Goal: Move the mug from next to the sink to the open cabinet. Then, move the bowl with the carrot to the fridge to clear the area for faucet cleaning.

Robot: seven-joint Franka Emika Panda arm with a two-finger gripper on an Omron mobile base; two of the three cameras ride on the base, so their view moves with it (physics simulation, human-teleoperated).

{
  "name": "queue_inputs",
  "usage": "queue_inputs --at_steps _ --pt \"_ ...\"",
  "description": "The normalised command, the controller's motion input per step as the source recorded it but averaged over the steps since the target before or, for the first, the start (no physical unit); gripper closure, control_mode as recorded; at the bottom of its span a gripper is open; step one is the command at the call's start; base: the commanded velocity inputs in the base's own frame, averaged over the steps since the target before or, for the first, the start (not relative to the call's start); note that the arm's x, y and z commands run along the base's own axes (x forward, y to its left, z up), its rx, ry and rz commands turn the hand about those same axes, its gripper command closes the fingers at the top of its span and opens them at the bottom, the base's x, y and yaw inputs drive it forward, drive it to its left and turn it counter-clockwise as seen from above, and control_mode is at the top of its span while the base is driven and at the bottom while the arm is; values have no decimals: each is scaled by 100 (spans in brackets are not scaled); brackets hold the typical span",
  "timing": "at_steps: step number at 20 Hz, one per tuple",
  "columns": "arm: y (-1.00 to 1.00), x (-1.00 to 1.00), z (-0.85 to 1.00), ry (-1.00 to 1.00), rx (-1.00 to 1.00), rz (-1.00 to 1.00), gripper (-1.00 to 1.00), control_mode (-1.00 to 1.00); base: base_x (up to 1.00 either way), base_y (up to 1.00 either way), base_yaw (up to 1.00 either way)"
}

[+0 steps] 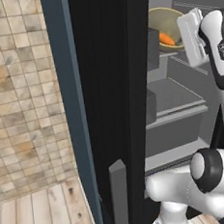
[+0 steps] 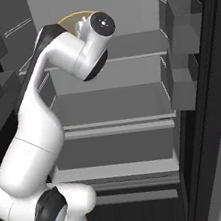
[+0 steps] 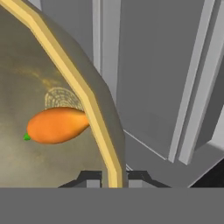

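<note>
While the bowl (image 3: 52,131), carrot (image 3: 57,125) inside, hangs by its rim from the closed gripper (image 3: 114,177) inside the open fridge (image 2: 111,104) above a shelf (image 1: 173,96), the fridge step looks nearly done; next: lower it flat, then release.

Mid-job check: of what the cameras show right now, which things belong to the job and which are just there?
Part of the job:
- bowl, rim clamped between the shut jaws of the gripper
- carrot, lying inside the bowl
- fridge, door open, bowl held up at its upper shelf

Just there:
- door bins
- tiled wall
- wooden floor
</note>
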Motion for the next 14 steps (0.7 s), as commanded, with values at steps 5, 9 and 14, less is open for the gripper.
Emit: queue_inputs --at_steps 5,9,14 --pt "0 48 -11 1 -5 0 100 -100 0 0 0" --pt "0 62 -2 4 -1 -1 100 -100 0 0 0" --pt "0 68 -1 9 0 -2 100 -100 0 0 0"
